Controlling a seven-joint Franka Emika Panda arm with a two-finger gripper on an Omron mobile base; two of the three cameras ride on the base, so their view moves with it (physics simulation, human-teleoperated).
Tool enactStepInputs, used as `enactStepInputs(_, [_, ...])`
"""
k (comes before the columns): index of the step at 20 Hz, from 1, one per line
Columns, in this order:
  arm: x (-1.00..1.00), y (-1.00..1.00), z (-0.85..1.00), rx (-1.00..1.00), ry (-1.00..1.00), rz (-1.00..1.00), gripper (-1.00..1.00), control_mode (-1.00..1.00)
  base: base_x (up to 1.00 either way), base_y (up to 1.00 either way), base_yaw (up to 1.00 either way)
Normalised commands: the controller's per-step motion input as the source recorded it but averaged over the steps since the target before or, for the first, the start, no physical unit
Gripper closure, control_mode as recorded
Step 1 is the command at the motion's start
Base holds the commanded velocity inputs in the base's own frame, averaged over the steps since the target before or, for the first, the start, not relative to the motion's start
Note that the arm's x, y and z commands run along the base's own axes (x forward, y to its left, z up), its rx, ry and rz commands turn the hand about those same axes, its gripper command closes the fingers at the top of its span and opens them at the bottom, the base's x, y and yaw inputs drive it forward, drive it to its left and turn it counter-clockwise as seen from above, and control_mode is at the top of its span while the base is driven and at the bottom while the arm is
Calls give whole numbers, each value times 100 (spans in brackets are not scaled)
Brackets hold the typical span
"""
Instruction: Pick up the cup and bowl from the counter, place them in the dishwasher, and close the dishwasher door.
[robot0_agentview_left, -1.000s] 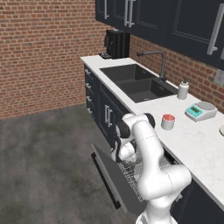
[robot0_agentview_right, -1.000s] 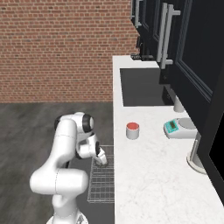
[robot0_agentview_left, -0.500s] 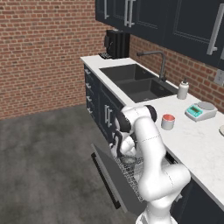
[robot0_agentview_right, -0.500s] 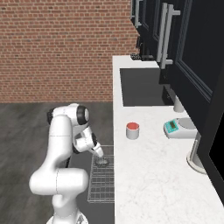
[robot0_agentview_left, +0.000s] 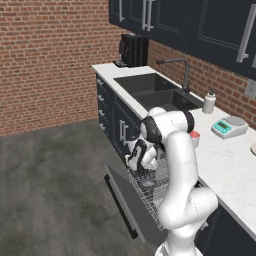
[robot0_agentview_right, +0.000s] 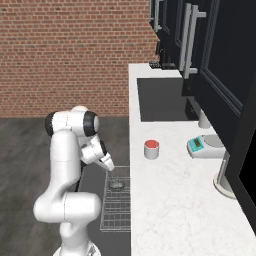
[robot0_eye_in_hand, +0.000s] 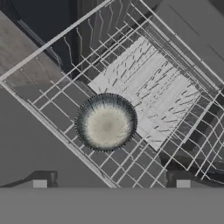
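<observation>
A: Gripper state?
B: Spread wide, holding nothing. Poised over the wire rack of the dishwasher, bowl directly beneath, resting upright in the rack and apart from the fingertips.
A: Bowl done, then. Next item?
B: Cup, probably. Standing upright on the tabletop, to the right of the gripper and higher up, near the sink end.
A: Any long axis to worry about?
B: None, round and short. Up and out of the rack first, then across to the right. Dishwasher door lying open, left of the rack.
</observation>
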Motion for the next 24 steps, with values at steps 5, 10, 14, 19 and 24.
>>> enactStepInputs(5, [-61,0,100,-5,1,0,-100,-100,0,0,0])
enactStepInputs(10, [-69,7,100,-1,1,2,-100,-100,0,0,0])
enactStepInputs(14, [-62,7,100,-1,0,2,-100,-100,0,0,0])
enactStepInputs(19, [-29,1,100,-4,0,1,-100,-100,0,0,0])
enactStepInputs(24, [-23,0,100,-2,10,1,-100,-100,0,0,0])
